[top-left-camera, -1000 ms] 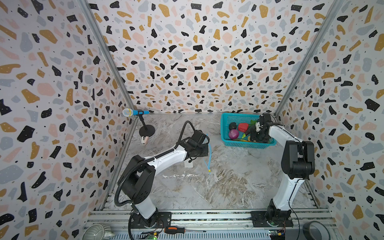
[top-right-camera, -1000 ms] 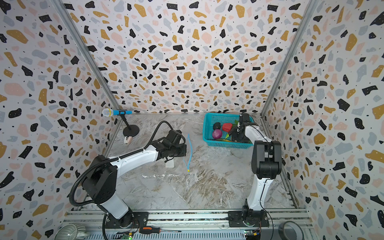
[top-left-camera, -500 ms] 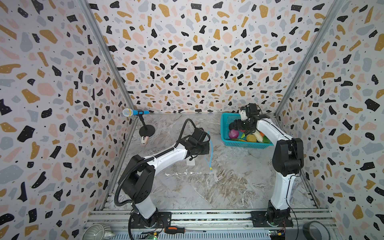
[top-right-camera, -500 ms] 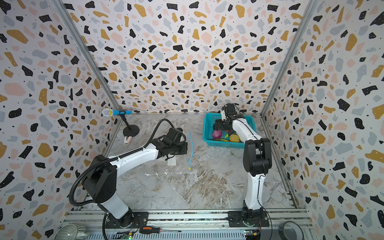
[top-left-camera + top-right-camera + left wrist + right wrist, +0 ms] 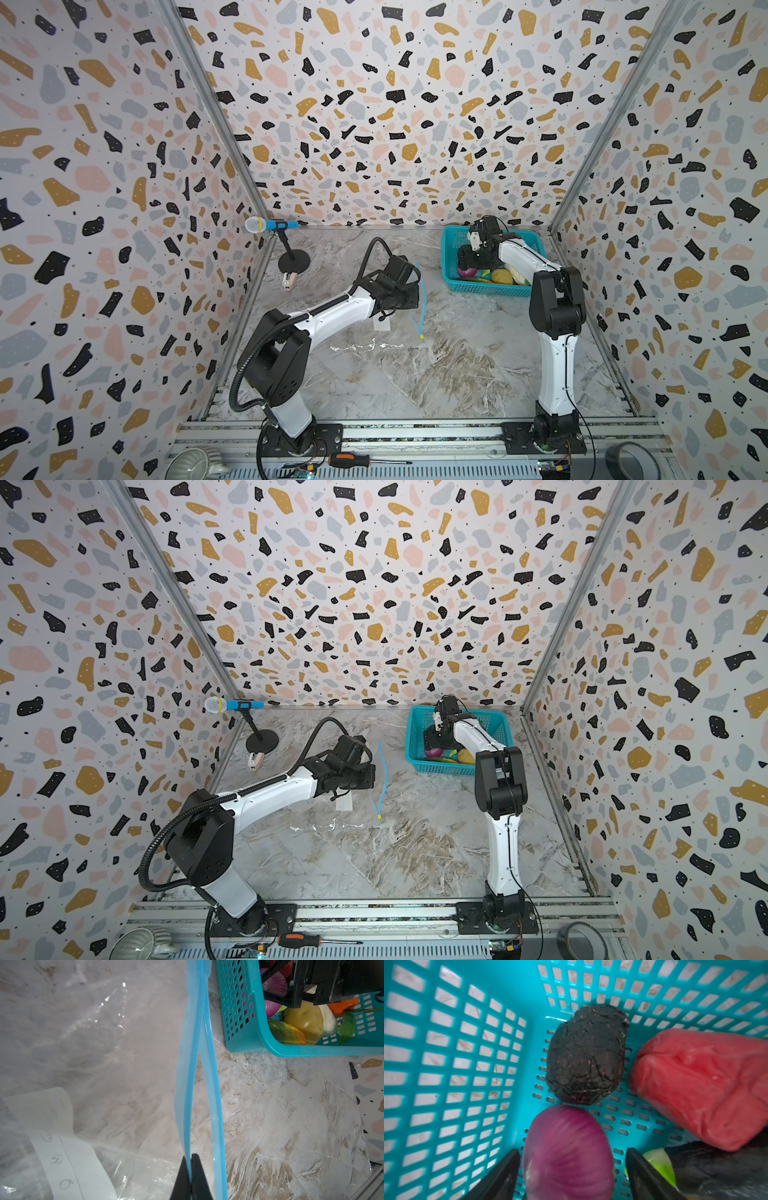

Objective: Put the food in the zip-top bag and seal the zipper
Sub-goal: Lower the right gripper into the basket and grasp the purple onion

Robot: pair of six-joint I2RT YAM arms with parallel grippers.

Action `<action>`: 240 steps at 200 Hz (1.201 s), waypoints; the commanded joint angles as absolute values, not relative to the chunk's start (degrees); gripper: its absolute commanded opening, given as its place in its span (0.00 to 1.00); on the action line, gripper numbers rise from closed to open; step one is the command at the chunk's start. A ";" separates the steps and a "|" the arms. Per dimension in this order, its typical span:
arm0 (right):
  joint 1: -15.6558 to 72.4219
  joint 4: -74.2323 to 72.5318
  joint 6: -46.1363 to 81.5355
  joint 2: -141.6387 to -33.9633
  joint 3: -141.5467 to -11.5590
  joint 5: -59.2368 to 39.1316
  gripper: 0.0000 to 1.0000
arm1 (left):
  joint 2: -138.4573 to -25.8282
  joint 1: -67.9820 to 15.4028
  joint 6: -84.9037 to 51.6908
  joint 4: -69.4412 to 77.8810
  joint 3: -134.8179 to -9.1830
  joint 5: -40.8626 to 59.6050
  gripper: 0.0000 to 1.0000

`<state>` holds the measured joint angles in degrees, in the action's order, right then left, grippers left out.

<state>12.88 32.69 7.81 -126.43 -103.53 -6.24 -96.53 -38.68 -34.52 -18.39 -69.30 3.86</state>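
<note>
The clear zip-top bag (image 5: 104, 1053) lies crinkled on the marble table, its white label (image 5: 68, 1147) facing up. My left gripper (image 5: 190, 1157) is shut on the upper light-blue zipper strip (image 5: 185, 1084) and lifts it off the lower strip (image 5: 214, 1095), so the mouth gapes. In both top views the zipper (image 5: 423, 299) runs to a yellow slider (image 5: 422, 338). The food sits in a teal basket (image 5: 490, 286). My right gripper (image 5: 572, 1150) is open inside it, fingers either side of the purple onion (image 5: 569, 1153). A dark lump (image 5: 585, 1055) and red pepper (image 5: 699, 1086) lie beside it.
The basket (image 5: 239, 1012) stands just past the bag's mouth and also holds yellow, orange and green pieces. A microphone on a stand (image 5: 270, 225) is at the back left. A screwdriver (image 5: 353, 460), a tape roll (image 5: 631, 461) and a bowl (image 5: 195, 465) lie by the front rail.
My right gripper swung from the basket's right side to its left and came down around the purple onion, jaws opening wider. The left arm has barely moved and still pinches the strip.
</note>
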 commanded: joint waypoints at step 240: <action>13.45 26.74 10.72 -120.23 -99.64 -9.90 0.59 | -98.00 -38.42 -35.33 -18.41 -71.11 5.54 0.00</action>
